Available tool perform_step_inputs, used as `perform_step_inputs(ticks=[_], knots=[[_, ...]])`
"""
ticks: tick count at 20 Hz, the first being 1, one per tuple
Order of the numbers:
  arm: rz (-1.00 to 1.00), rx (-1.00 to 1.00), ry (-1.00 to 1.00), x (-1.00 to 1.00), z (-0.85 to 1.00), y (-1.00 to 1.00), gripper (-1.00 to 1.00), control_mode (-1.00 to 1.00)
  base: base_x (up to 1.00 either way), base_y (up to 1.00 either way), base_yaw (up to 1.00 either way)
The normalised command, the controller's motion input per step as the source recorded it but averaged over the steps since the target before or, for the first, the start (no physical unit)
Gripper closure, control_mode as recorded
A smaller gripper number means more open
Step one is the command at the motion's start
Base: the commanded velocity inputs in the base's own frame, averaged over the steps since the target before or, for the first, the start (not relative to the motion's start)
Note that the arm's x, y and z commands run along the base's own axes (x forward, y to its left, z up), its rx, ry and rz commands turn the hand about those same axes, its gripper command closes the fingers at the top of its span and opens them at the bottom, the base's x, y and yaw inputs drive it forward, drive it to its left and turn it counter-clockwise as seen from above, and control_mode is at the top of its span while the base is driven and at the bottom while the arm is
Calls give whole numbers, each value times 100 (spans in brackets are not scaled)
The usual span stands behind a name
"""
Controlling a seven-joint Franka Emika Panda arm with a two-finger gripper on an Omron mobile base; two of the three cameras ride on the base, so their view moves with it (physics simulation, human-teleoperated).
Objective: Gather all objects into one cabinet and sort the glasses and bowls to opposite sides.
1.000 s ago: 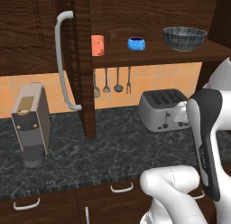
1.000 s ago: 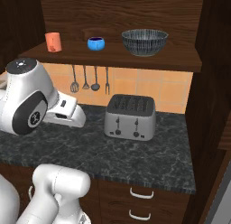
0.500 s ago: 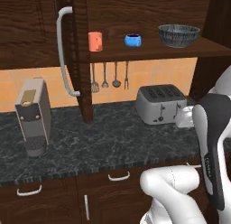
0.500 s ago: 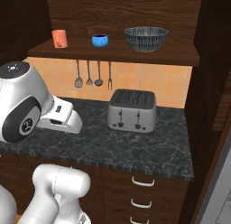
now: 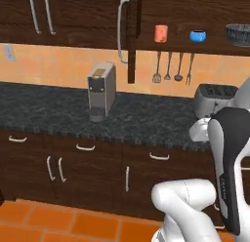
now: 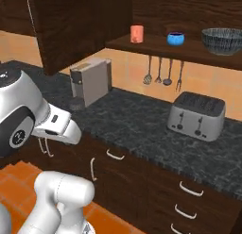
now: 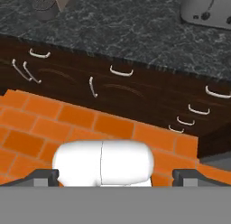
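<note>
Gripper (image 7: 115, 175) wide open, empty, low before the counter (image 7: 135, 29); tumbler (image 6: 136, 33), blue bowl (image 6: 175, 38), grey bowl (image 6: 221, 41) well apart, shelved above

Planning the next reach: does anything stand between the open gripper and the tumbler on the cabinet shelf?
Nothing visible blocks the salmon-orange tumbler; the cabinet door is swung open to its left. The gripper faces the floor and low cabinets, far below the shelf.

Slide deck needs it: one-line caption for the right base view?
Open wall cabinet shelf holding salmon tumbler, blue bowl and dark grey bowl, above toaster and coffee machine.
</note>
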Motion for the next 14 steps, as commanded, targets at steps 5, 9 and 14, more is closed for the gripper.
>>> perform_step_inputs(ticks=[5,9,14], knots=[[0,0,0,0,0,0,-100,100,-7,7,94],[0,0,0,0,0,0,-100,100,0,0,100],[0,0,0,0,0,0,-100,100,0,0,100]])
